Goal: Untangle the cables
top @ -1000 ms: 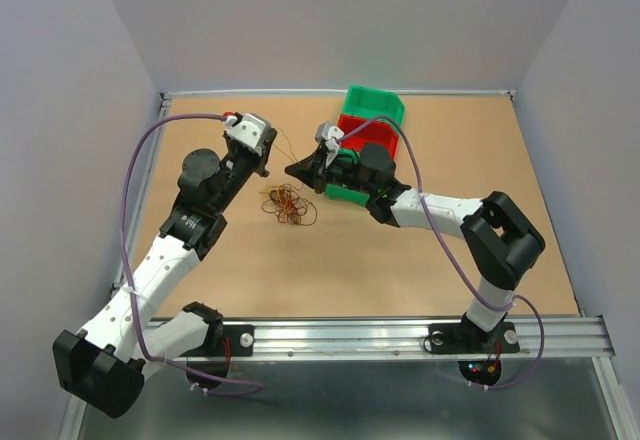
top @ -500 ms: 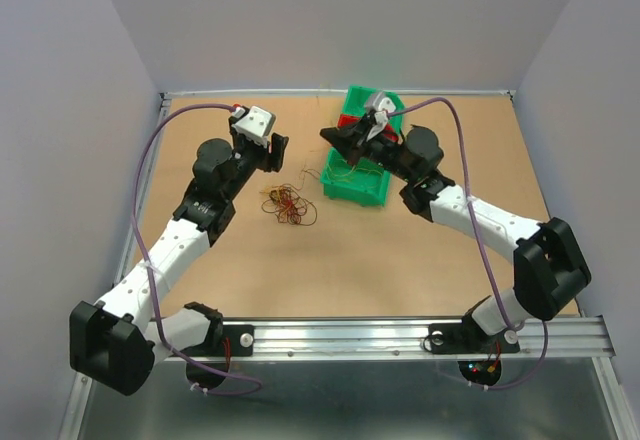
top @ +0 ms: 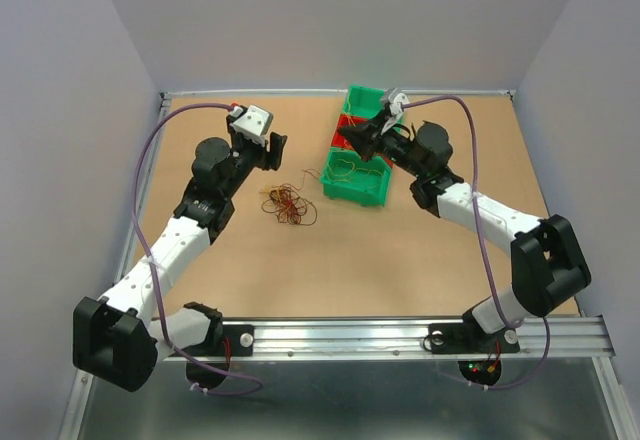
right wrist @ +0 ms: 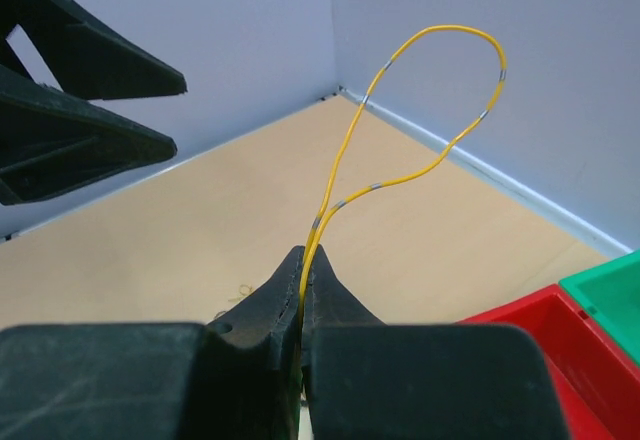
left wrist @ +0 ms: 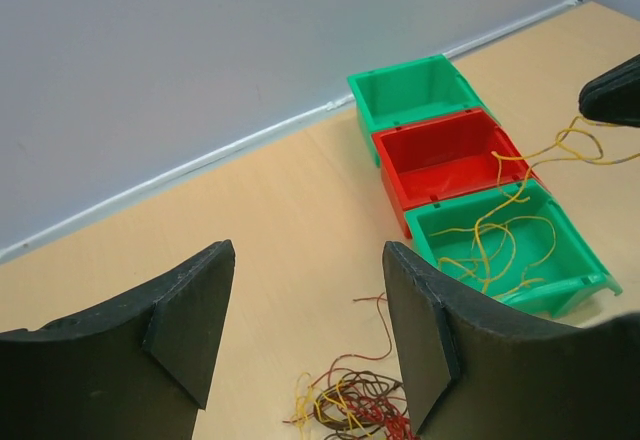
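Carried away from the tangle to the bins on the right, the right tool (top: 348, 131) now hangs above the red bin (top: 347, 120), in the middle of a row with the far green bin (top: 377, 101) and the near green bin (top: 356, 193). Its fingers are pinched fully together on a yellow cable (right wrist: 440, 27), which loops up from the tips in the right wrist view. From the left wrist view, this strand trails down into the near green bin, where it lies in loose coils. The left tool (top: 277, 146) has scarcely shifted; it hovers spread wide and empty just beyond the tangle of cables (top: 288, 203), a red-brown, yellow and dark clump on the tabletop (top: 330, 260) left of the bins.
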Action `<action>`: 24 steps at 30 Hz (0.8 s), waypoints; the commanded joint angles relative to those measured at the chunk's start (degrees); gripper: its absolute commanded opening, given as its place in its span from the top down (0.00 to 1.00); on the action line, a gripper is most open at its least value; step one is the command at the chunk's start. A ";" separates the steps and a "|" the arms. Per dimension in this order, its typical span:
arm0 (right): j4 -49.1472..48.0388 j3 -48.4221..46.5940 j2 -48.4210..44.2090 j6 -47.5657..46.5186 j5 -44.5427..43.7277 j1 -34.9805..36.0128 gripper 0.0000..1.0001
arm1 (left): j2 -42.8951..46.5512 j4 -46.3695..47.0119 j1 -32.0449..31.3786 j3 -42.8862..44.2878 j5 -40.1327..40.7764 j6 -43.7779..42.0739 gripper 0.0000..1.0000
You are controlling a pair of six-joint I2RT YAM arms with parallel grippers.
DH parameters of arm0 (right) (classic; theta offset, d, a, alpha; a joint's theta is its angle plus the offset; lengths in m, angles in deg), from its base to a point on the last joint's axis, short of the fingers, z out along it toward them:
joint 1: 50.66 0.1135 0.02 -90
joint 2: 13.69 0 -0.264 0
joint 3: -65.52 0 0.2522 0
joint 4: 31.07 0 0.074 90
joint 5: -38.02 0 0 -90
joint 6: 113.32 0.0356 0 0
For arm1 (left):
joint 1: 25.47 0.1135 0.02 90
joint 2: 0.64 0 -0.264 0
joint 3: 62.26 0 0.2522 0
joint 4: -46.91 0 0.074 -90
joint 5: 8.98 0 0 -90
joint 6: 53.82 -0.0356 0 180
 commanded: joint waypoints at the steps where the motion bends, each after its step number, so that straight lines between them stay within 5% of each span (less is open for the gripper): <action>1: -1.13 1.84 2.79 -2.03 -0.21 -0.16 0.99 | 0.03 4.19 0.47 -0.37 -1.31 -0.51 0.28; 9: -0.77 2.80 5.26 -2.48 -3.72 -0.17 0.99 | -0.59 4.28 0.47 -0.54 -2.18 -0.95 0.28; 14: 1.59 4.04 4.55 -2.82 -15.14 -0.43 0.99 | -0.32 4.46 0.47 -0.63 -2.71 -1.03 0.28; 18: 10.88 0.45 7.00 -5.80 -18.58 -0.43 0.99 | -0.59 4.46 0.47 -0.63 -2.80 -1.21 0.28; 24: 29.86 -8.43 14.56 -12.93 -9.28 -0.43 1.00 | -1.11 4.46 0.47 -0.55 -2.80 -1.56 0.28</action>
